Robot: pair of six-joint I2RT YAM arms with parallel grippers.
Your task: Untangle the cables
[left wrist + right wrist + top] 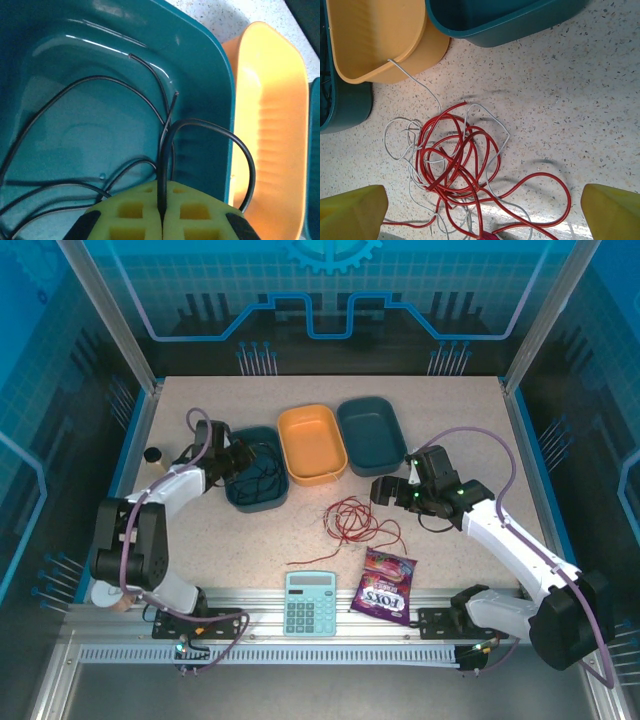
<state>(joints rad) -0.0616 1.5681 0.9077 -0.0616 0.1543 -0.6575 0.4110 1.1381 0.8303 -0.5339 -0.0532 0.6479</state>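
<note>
Though the pale cable (426,89) is hard to trace under red cable (445,175) loops on the speckled surface (560,100) below spread right fingers (350,215), left fingers (135,215) pinch the black cable (161,170) over a teal tub (210,65).

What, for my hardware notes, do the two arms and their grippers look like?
The left arm and right arm have white links between black joint housings, each trailed by a thick lilac cable. Small green lights glow on the right arm. The left gripper has yellow-green fingers with square moulded recesses; the right gripper has plain yellow-green fingers.
</note>
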